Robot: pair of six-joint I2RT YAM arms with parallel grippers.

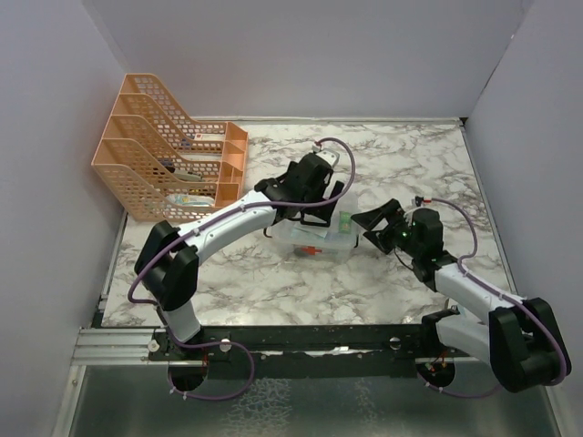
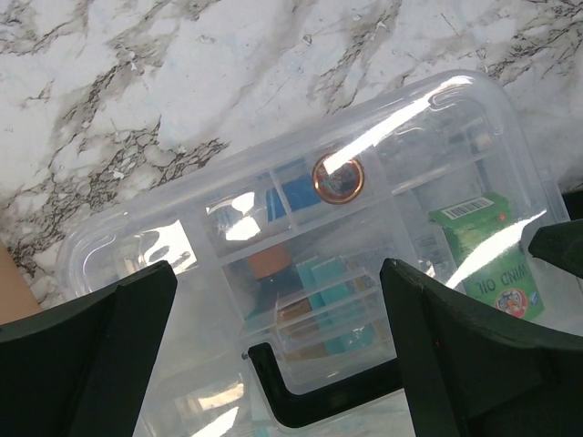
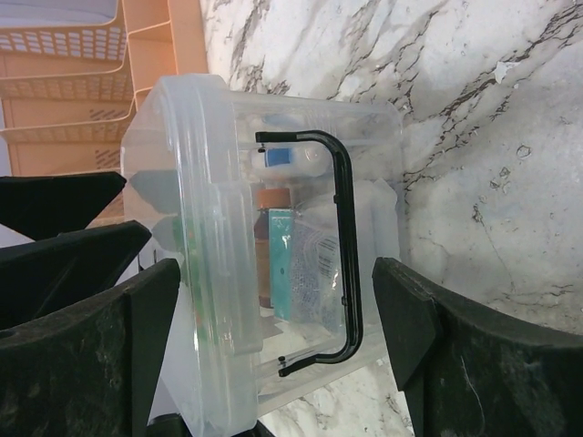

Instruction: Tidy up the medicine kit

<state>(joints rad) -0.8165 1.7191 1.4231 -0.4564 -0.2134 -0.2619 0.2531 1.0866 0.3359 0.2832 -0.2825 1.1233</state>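
Note:
The medicine kit is a clear plastic box (image 1: 319, 235) with a black carry handle (image 3: 344, 246), standing at the middle of the marble table. Through its walls I see a green carton (image 2: 487, 246), teal packets (image 2: 342, 291), a brown bottle (image 3: 271, 246) and a copper-coloured round piece (image 2: 338, 179). My left gripper (image 1: 305, 211) hangs open just above the box, its fingers either side of the handle (image 2: 310, 391). My right gripper (image 1: 369, 228) is open at the box's right side, its jaws straddling that end (image 3: 275, 300) without closing on it.
An orange mesh desk organizer (image 1: 164, 164) with a few items in its trays stands at the back left; it also shows in the right wrist view (image 3: 82, 73). Grey walls close in the table on three sides.

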